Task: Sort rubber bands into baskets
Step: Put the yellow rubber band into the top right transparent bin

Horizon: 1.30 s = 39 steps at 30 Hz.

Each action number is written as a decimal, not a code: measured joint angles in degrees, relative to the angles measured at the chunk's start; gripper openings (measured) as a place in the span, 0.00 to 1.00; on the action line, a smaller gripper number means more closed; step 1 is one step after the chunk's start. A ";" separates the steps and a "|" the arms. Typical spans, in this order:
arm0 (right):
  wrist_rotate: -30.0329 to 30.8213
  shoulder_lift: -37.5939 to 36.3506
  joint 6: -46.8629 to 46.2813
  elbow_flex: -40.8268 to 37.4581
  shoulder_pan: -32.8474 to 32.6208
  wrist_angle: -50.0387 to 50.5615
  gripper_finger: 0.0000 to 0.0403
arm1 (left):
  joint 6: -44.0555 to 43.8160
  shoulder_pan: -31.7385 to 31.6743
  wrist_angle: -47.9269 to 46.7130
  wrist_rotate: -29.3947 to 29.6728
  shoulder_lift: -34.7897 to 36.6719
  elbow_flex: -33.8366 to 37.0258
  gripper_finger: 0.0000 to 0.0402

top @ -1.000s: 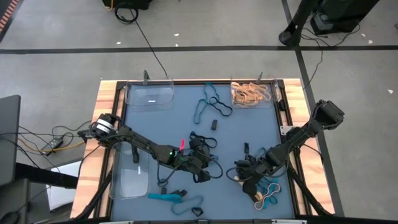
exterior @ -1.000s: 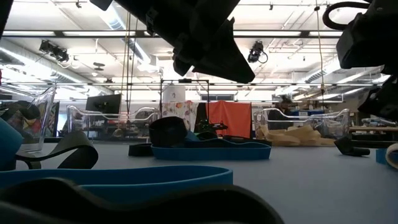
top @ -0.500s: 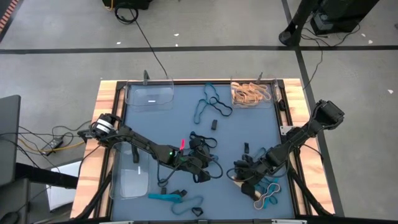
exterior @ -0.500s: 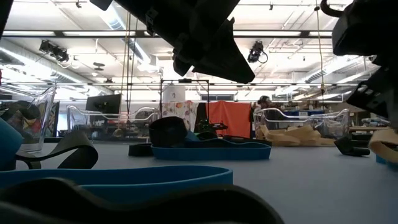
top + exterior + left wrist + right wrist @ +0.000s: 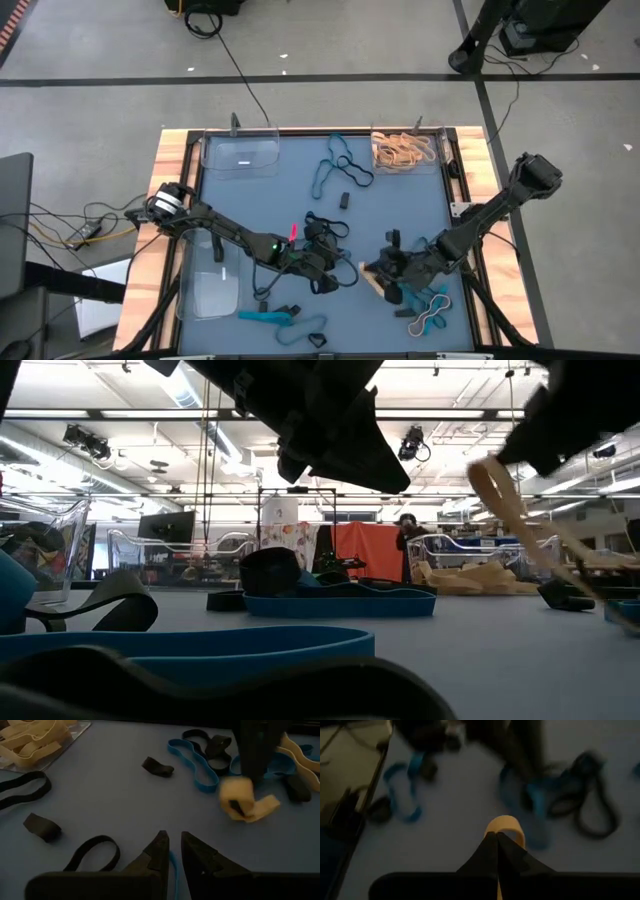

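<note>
Rubber bands lie scattered over the blue desk (image 5: 400, 205), and one tan band (image 5: 372, 281) is pinched in the tightly closed right hand (image 5: 380, 272), lifted off the surface; in the low view it hangs as a long loop (image 5: 520, 510) slanting downward, and from the right wrist its folded end (image 5: 505, 829) curls just ahead of the fingertips. Just to the near side of that hand, a small heap of teal and tan bands (image 5: 428, 308) rests on the desk. The left hand (image 5: 322, 262) hovers low over a tangle of black bands (image 5: 325, 232) with its fingers (image 5: 159, 852) only a narrow gap apart; a blue strip shows between them, though whether it is gripped cannot be told. Well beyond the right hand, a clear basket (image 5: 404, 150) at the far edge holds a pile of tan bands. The far basket (image 5: 240, 155) beyond the left hand looks bare, as does the basket (image 5: 210, 290) beside the left arm.
</note>
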<state>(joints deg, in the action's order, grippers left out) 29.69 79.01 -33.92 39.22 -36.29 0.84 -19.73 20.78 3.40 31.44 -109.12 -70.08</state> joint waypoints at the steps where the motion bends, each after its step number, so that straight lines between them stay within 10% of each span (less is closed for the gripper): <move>1: 1.55 -1.11 1.07 0.00 0.11 0.00 0.01 | -0.02 0.00 0.00 0.00 0.00 0.00 0.13; 19: 23.06 -22.33 22.92 0.00 11.15 7.36 0.01 | -1.31 0.28 0.09 0.00 0.00 0.00 0.13; 39: 27.09 -25.99 34.40 0.00 51.96 10.53 0.01 | -0.40 0.28 -0.12 0.07 0.00 0.00 0.13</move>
<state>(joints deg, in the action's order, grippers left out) 56.78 53.02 0.48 39.22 15.67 11.37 -20.13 21.06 3.28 31.51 -109.12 -70.08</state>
